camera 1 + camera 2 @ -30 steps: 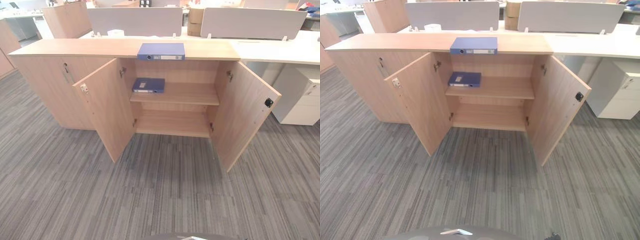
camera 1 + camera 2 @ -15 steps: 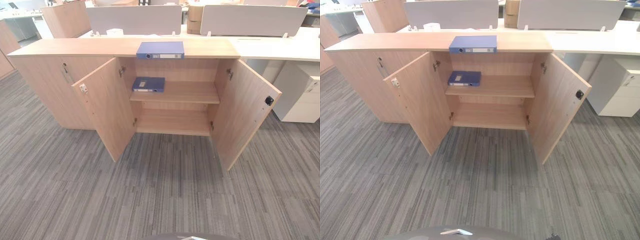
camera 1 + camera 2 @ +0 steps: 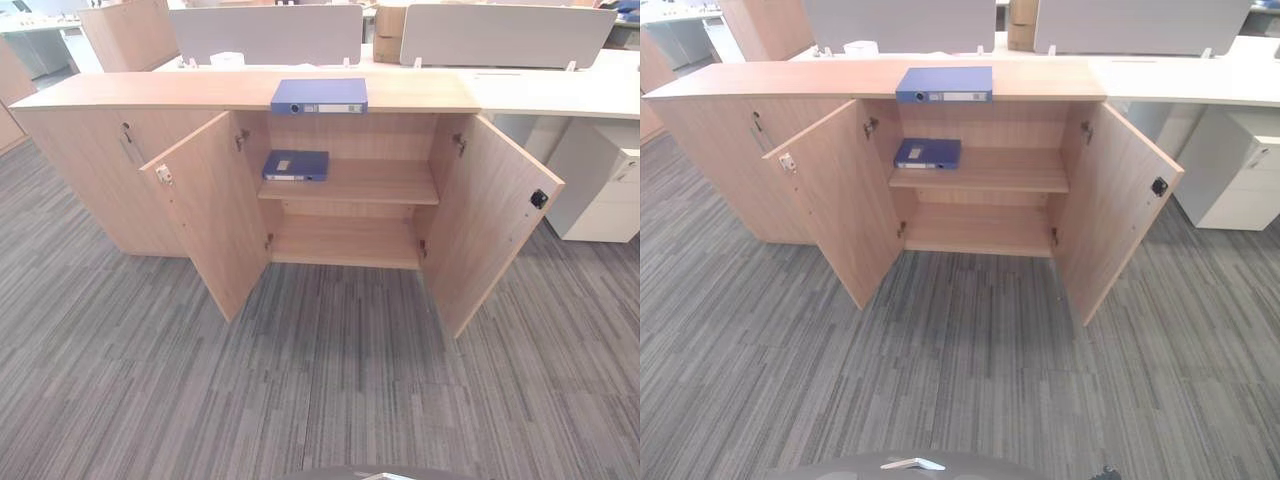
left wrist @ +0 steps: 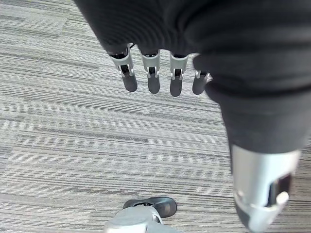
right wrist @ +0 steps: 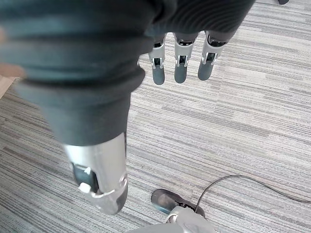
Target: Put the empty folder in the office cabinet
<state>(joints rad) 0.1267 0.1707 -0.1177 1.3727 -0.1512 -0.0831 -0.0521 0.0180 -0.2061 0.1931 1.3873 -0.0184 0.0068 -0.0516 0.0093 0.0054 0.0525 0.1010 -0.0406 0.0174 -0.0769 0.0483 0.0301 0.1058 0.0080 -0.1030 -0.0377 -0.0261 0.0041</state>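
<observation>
Grey striped carpet (image 3: 300, 400) covers the floor of an open office, and a long, low wooden office cabinet (image 3: 110, 180) stands across the far side of it. Its two right-hand doors are swung wide open: the left door (image 3: 210, 215) and the right door (image 3: 495, 225), the latter with a small dark lock on its inner face. A blue folder (image 3: 319, 96) lies flat on the cabinet's top, just above the open bay, its spine toward the near side; the spine has a round hole and a pale label whose writing is too small to read. A second blue folder (image 3: 296, 165) lies flat at the left end of the upper shelf (image 3: 380, 183), also with a pale label that cannot be read. The lower shelf (image 3: 345, 243) is bare wood. Behind the cabinet stand white desks with grey divider screens (image 3: 265, 34), and a white drawer unit (image 3: 600, 190) sits at the right, partly cut off. The left hand (image 4: 160, 73) hangs over the carpet with fingers straight and apart, holding nothing; the right hand (image 5: 180, 58) hangs likewise, fingers straight, empty.
</observation>
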